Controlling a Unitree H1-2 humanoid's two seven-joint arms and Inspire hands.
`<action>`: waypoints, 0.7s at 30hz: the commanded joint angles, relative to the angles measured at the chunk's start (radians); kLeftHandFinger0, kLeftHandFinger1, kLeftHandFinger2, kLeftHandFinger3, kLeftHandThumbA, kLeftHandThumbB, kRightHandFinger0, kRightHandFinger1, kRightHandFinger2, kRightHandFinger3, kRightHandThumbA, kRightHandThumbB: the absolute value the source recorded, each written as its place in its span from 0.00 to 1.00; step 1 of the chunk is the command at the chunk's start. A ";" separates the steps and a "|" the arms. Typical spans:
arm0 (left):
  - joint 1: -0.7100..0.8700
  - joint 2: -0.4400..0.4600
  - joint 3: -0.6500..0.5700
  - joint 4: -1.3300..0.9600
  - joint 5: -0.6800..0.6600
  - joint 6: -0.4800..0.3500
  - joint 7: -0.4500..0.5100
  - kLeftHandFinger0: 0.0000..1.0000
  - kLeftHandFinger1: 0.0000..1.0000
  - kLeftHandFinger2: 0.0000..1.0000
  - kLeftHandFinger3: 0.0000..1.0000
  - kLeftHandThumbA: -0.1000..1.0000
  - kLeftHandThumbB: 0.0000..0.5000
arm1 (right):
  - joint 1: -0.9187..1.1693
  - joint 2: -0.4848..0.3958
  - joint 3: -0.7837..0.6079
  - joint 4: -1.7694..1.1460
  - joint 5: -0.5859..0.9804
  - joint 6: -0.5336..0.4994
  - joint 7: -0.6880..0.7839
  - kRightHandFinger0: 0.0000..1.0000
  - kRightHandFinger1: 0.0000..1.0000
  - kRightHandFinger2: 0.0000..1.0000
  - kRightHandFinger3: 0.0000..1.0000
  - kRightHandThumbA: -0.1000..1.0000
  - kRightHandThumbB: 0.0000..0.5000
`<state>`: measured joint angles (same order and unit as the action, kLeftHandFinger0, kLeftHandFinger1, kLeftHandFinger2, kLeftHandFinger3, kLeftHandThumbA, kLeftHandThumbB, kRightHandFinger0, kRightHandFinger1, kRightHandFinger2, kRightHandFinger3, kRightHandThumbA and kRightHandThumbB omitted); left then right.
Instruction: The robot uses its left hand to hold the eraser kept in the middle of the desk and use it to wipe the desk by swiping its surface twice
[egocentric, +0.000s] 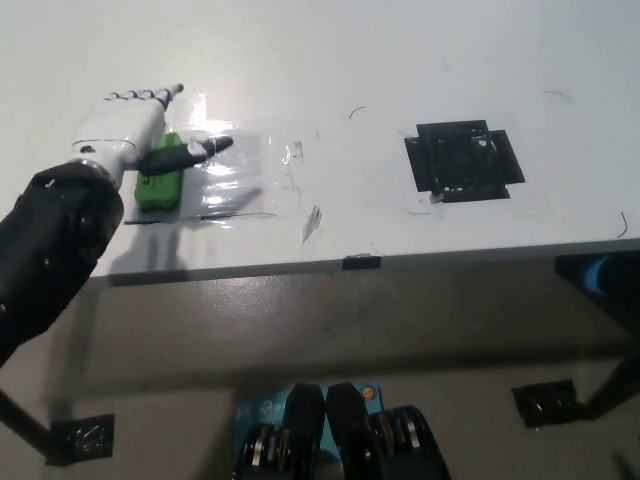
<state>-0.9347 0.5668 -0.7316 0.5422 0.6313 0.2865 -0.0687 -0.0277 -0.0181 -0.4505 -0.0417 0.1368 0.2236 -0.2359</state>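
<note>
Eraser (159, 183), green and block-shaped, lies flat on the left part of a white desk (330, 60), at the left end of a patch of clear, glossy tape (240, 170) stuck to the surface. The robot's white left hand (130, 125) reaches in from the lower left on a dark forearm and sits over the eraser's upper end, covering part of it. Its fingers (150, 97) are stretched out straight and close together, pointing away toward the far side of the desk, while a dark-tipped thumb (190, 152) juts to the right across the eraser's top edge and onto the tape. The hand is spread rather than clenched, and nothing is wrapped in it; whether it actually presses on the eraser cannot be told from this angle. A thin dark line (200, 217) runs along the desk just below the eraser and tape. Well apart to the right, a square of black tape (462, 160) marks the desk, with a few small pen scribbles (357, 112) scattered around. A small black tab (361, 262) sits on the desk's near edge. Below, grey floor (300, 330) shows under the desk. The right hand is out of the picture.
</note>
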 joint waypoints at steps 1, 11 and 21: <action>-0.213 0.151 -0.160 0.037 0.416 -0.091 0.029 1.00 1.00 1.00 1.00 1.00 0.77 | 0.006 -0.015 0.004 -0.068 0.014 0.000 0.003 1.00 1.00 1.00 1.00 1.00 0.06; -0.114 0.047 -0.186 0.196 0.361 -0.070 0.146 1.00 1.00 1.00 1.00 1.00 0.77 | -0.010 -0.017 0.005 -0.066 0.016 0.004 -0.002 1.00 1.00 1.00 1.00 1.00 0.20; 0.076 -0.111 0.036 0.202 0.208 -0.061 0.227 1.00 1.00 1.00 1.00 1.00 0.74 | -0.020 -0.025 0.009 -0.070 0.012 -0.002 -0.002 1.00 1.00 1.00 1.00 1.00 0.12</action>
<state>-0.8778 0.4936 -0.7769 0.7485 0.8835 0.2494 0.0598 -0.0305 -0.0214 -0.4431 -0.0725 0.1370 0.2262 -0.2382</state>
